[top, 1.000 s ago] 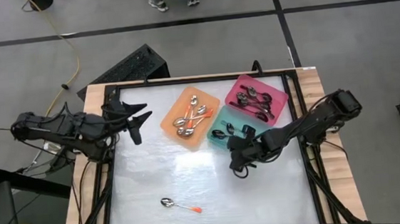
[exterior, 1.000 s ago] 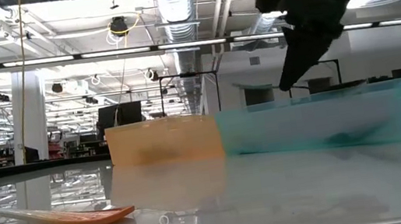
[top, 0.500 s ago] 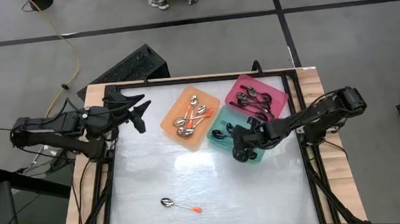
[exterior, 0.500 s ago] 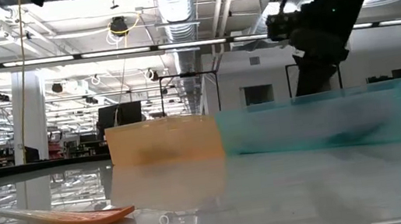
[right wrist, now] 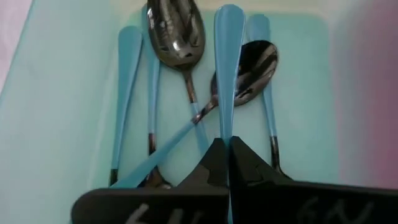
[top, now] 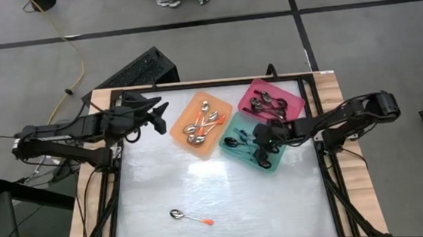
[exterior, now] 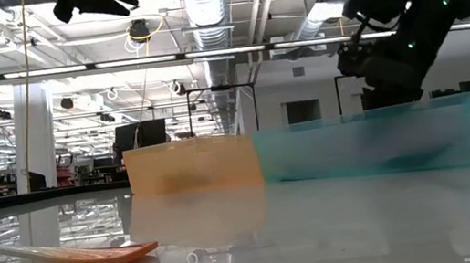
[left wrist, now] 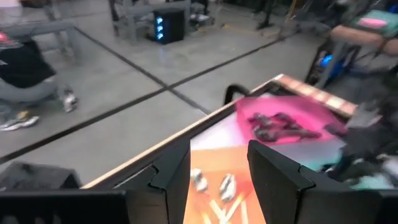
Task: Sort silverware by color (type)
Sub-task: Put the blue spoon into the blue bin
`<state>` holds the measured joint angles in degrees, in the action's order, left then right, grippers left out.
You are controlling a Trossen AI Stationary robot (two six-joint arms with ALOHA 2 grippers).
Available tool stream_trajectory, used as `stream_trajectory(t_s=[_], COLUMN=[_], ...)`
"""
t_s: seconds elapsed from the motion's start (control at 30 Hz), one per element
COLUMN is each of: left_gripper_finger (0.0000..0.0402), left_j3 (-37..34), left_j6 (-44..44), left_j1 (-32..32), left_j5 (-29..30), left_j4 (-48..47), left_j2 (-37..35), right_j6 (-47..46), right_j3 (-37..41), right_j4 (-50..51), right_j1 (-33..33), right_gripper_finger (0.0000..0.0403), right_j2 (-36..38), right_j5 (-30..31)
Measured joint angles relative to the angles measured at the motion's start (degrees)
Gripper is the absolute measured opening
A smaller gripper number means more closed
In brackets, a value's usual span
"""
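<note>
High view, left to right: left gripper point(top: 153, 112), jaws part open and empty, hovers at ten o'clock; one orange-handled spoon point(top: 190, 216) lies at six; right gripper point(top: 263, 146), clamped on a teal-handled spoon point(right wrist: 227, 68), should release low inside the teal tray point(top: 236, 122).

orange-handled spoon point(top: 190, 216) alone on table | others sorted: orange, teal, pink trays

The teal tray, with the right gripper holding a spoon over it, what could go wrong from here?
The right gripper is shut on a teal-handled spoon above the teal tray, where other spoons already lie crossed; released there, it may land askew on them. One orange-handled spoon lies alone on the table, far from the orange tray and from the open left gripper.
</note>
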<state>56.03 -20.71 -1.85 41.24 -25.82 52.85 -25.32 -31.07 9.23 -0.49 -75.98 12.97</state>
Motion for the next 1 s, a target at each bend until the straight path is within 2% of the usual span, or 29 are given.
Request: stream_trajectory(t_s=[0.2, 0.43, 0.87, 1.0], left_gripper_finger=[0.0144, 0.0144, 0.0144, 0.0144], left_j3=[0.1, 0.1, 0.1, 0.1], left_j6=[0.5, -0.5, -1.0, 1.4], left_j1=[-1.1, -1.3, -1.3, -1.3], left_j5=[-3.4, -3.8, -7.4, -8.9], left_j4=[5.0, 5.6, 5.8, 5.8], left_j2=[0.4, 0.4, 0.4, 0.4], right_j6=[3.5, 7.4, 7.6, 7.8], right_j3=[3.2, 3.3, 3.5, 3.5], right_j4=[-7.1, -7.4, -7.6, -9.0], right_j1=[-4.3, -8.1, -8.7, -8.7], right_gripper_finger=[0.0003, 0.0015, 0.0071, 0.0085], right_j2=[0.1, 0.0, -0.2, -0.2], right_j5=[-4.3, -8.6, -8.7, -8.7])
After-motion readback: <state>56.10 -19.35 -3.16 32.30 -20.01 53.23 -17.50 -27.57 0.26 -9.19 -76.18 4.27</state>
